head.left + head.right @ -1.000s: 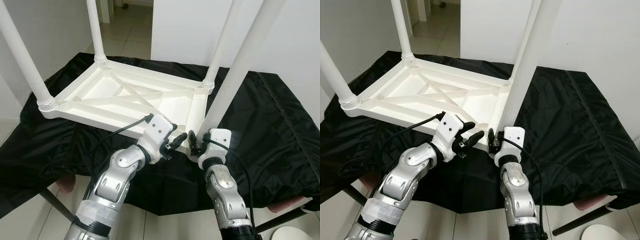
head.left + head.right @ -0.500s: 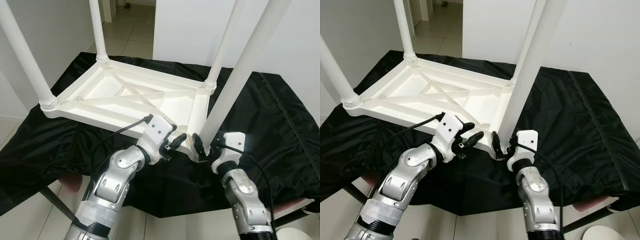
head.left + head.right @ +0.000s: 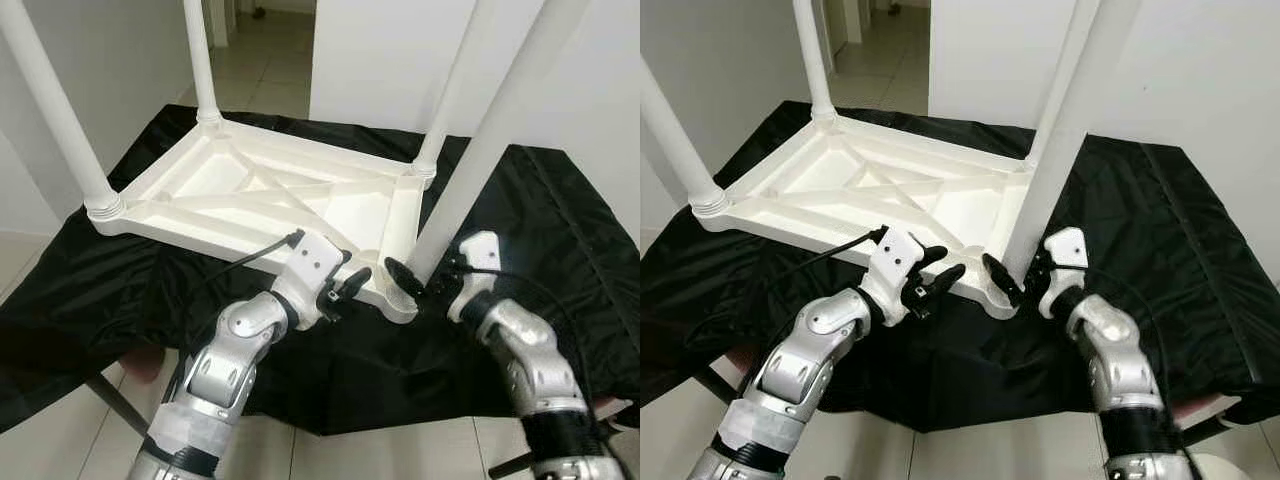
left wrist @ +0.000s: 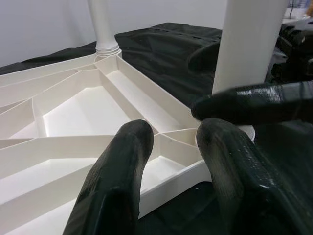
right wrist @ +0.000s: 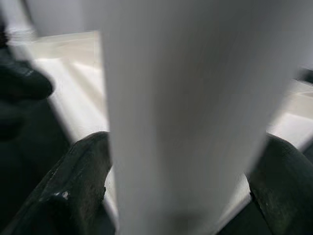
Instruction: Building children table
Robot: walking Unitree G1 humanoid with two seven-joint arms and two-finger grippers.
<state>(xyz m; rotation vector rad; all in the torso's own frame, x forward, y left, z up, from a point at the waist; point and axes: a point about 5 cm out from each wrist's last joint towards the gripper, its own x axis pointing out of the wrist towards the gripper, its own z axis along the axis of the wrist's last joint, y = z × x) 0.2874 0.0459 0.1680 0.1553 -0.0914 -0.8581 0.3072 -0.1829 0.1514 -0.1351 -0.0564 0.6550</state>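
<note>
1. Children's table [image 3: 262,195]: white plastic, lies upside down on a black cloth [image 3: 560,230] covering the surface; ribbed underside faces up.
2. 4 white legs stand up from the corners: far-left leg [image 3: 200,60], far-right leg [image 3: 448,100], near-left leg [image 3: 55,110], near-right leg [image 3: 480,150].
3. Right gripper [image 3: 418,282] is at the base of the near-right leg, right at the near-right corner; jaws straddle the leg, one black finger [image 5: 78,186] on each side. In the right wrist view the leg sits between the fingers w/ no gap visible, so jaws hold the leg.
4. Left gripper [image 3: 343,288] is at the table's near edge, just left of that same corner. Jaws are apart, narrow gap, nothing held; fingertips [image 4: 129,147] hover above the frame rim, close to the leg socket.
5. The two grippers are near each other, w/ the corner between them.
6. Beyond the cloth: white walls, tiled floor [image 3: 260,50] in an open passage.
7. Cloth hangs over the surface's near edge.
</note>
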